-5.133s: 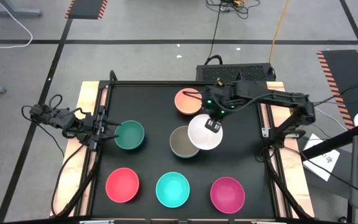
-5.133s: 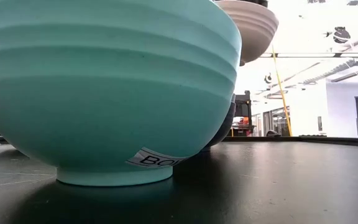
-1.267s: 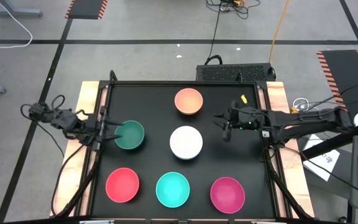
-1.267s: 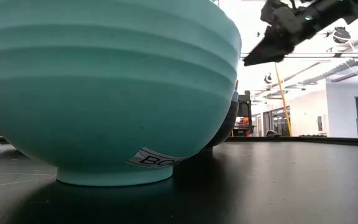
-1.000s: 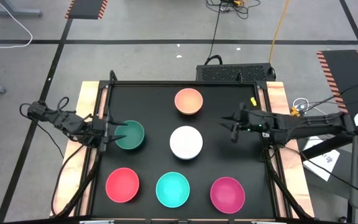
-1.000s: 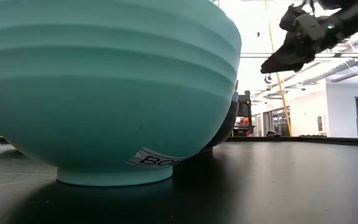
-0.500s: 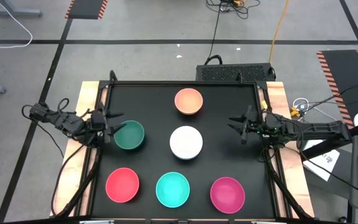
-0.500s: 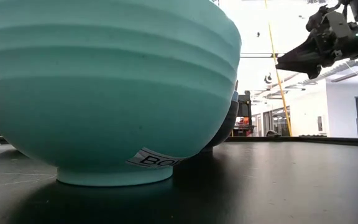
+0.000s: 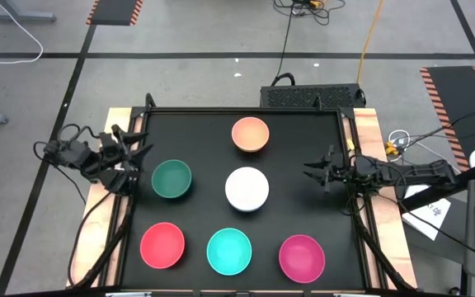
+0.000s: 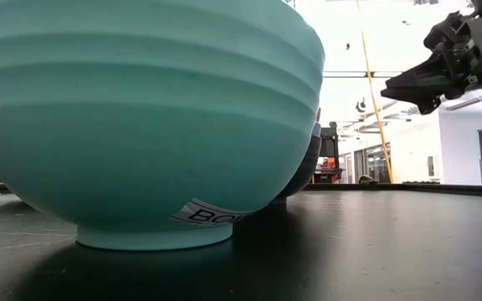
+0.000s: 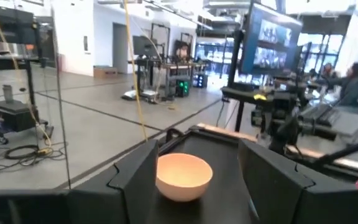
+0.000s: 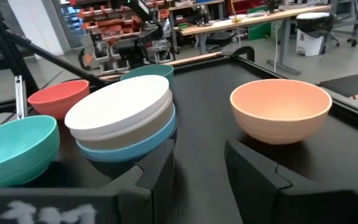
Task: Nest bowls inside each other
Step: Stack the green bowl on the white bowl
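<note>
White bowl (image 9: pixel 246 188) is stacked on others mid-surface, while left gripper (image 9: pixel 129 150) and right gripper (image 9: pixel 315 173) are held released at opposite edges.

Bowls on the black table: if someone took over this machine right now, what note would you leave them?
Left gripper: open, empty, at the table's left edge beside the dark green bowl.
Right gripper: open, empty, at the right edge.
Done: a centre stack, white bowl on top; the right wrist view shows a beige and a blue bowl under it.
Left: the peach bowl, dark green, red-pink bowl, turquoise bowl and magenta bowl stand alone.
</note>
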Robot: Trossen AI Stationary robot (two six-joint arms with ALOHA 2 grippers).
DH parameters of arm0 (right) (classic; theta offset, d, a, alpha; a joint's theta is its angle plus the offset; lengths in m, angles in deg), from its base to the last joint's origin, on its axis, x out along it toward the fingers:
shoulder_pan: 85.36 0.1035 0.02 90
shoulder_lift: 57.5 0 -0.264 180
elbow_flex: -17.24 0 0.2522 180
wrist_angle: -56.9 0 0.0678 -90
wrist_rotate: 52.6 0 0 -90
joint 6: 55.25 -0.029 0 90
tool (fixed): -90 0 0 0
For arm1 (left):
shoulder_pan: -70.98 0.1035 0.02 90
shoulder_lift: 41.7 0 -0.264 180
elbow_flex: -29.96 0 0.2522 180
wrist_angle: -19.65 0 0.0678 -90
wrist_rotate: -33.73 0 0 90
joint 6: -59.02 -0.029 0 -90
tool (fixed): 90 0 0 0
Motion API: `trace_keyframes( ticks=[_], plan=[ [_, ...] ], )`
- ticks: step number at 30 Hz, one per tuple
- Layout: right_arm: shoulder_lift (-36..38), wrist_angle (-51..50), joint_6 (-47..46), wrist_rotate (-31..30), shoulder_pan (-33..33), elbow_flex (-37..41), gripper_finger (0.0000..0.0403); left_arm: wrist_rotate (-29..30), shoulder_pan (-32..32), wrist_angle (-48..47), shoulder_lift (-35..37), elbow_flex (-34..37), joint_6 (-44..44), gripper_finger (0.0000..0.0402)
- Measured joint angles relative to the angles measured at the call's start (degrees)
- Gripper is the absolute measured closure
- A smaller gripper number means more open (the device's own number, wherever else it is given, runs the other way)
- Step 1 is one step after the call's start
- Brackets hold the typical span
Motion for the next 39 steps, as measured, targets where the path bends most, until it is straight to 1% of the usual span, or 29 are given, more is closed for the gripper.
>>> trace_keyframes(
  ticks=[3, 6, 7, 10, 12, 14, 17, 20, 24, 27, 30, 33, 39],
  plan=[
    [2.6, -2.4, 0.5, -2.1, 0.0, 0.2, 0.0266, 1.2, 0.0, -3.4, 0.0, -1.1, -0.4, 0.0176],
    [5.5, -5.9, 0.9, -3.2, 0.0, 0.2, 0.0266, 1.5, 0.0, -8.7, 0.0, -2.9, 3.4, 0.0176],
    [6.5, -6.7, 0.9, -3.1, 0.0, 0.2, 0.0266, 1.1, 0.0, -11.3, 0.0, -3.5, 6.0, 0.0176],
    [6.8, -8.5, 0.8, -3.1, 0.0, 0.1, 0.0266, -3.8, 0.0, -21.5, -0.2, -7.6, 16.6, 0.0176],
    [6.8, -8.8, 0.5, -3.1, 0.0, 0.0, 0.0266, -5.2, 0.0, -29.0, -1.1, -10.4, 23.9, 0.0176],
    [6.8, -8.8, 0.4, -3.1, 0.0, 0.0, 0.0266, -6.6, 0.0, -34.8, -2.8, -12.2, 28.8, 0.0176],
    [6.8, -8.3, 0.4, -3.1, 0.0, 0.0, 0.0266, -8.2, 0.0, -36.9, -6.3, -15.3, 30.6, 0.0176],
    [6.8, -7.7, 0.4, -3.1, 0.0, 0.1, 0.0266, -9.2, 0.1, -41.3, -11.9, -18.5, 33.3, 0.0176],
    [6.8, -6.8, 0.4, -3.1, 0.0, 0.2, 0.0266, -9.1, 1.0, -52.6, -19.5, -22.1, 43.6, 0.0176],
    [6.8, -5.7, 0.7, -3.1, 0.0, 0.2, 0.0266, -13.1, 1.9, -54.9, -24.0, -22.0, 49.5, 0.0176],
    [6.8, -4.8, 1.3, -3.1, 0.0, 0.2, 0.0266, -19.2, 3.7, -54.9, -28.3, -20.9, 51.3, 0.0176],
    [6.8, -4.1, 1.8, -3.1, 0.0, 0.2, 0.0266, -23.4, 6.7, -55.0, -31.8, -20.9, 51.3, 0.0176],
    [6.8, -3.6, 1.9, -2.8, 0.0, 0.2, 0.0266, -35.2, 14.2, -55.0, -38.3, -20.9, 49.7, 0.0176]
  ],
)
